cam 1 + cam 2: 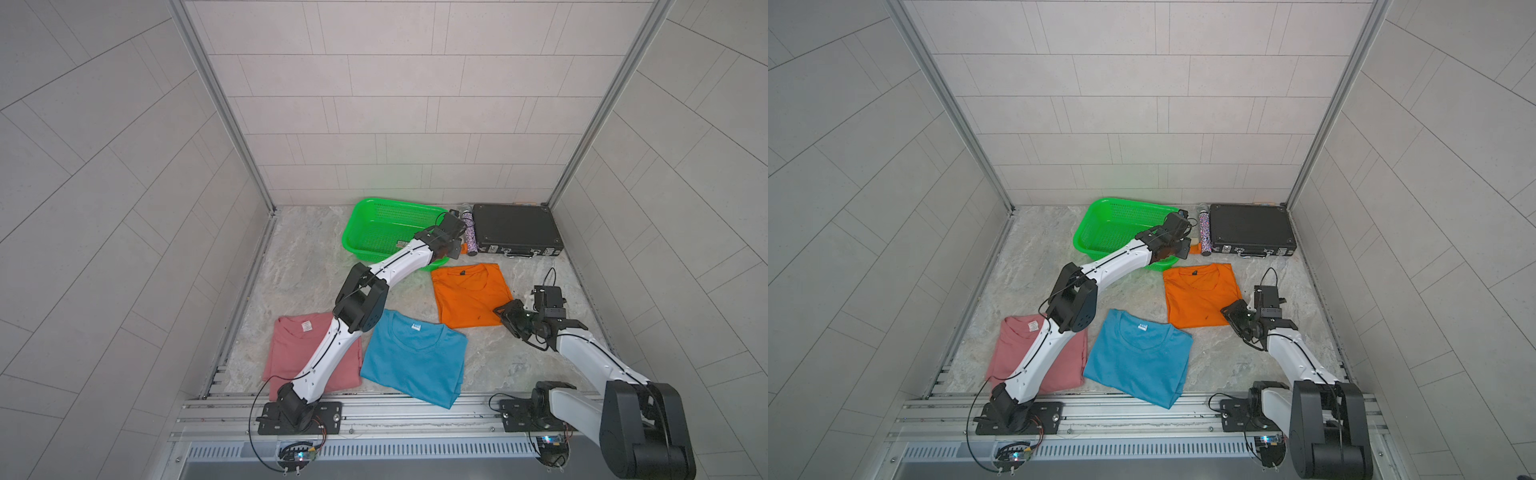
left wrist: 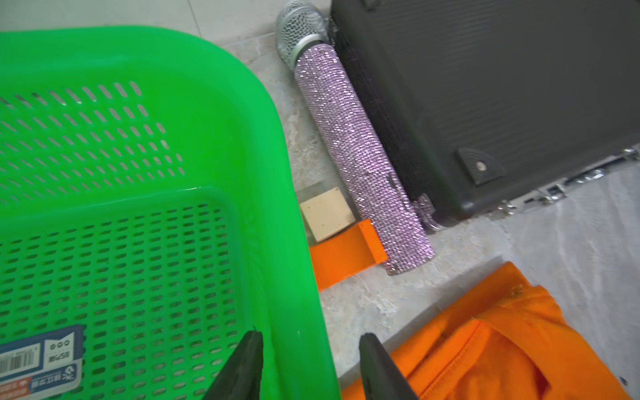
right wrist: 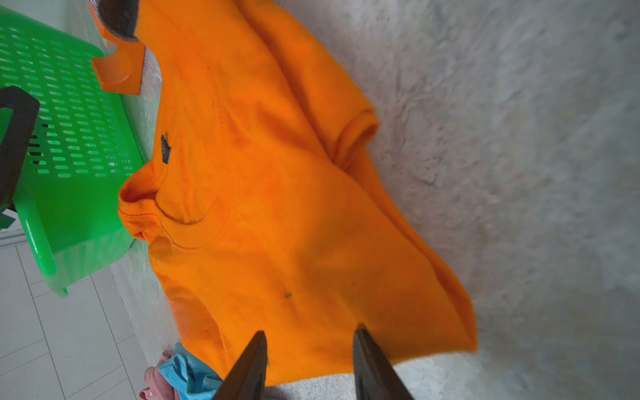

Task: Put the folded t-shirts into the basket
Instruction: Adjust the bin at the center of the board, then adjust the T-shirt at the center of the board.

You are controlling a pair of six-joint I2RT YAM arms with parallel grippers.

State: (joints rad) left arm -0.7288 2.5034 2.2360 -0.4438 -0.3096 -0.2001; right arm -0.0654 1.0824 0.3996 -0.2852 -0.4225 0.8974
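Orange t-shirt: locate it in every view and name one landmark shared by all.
Top view: orange t-shirt right of centre, just in front of the green basket.
Top view: just right of centre, again in front of the basket.
Left wrist: only one corner shows, just outside the basket wall.
Right wrist: fills the middle, basket beyond its collar.
Shared landmark: the green basket by the shirt's collar end.
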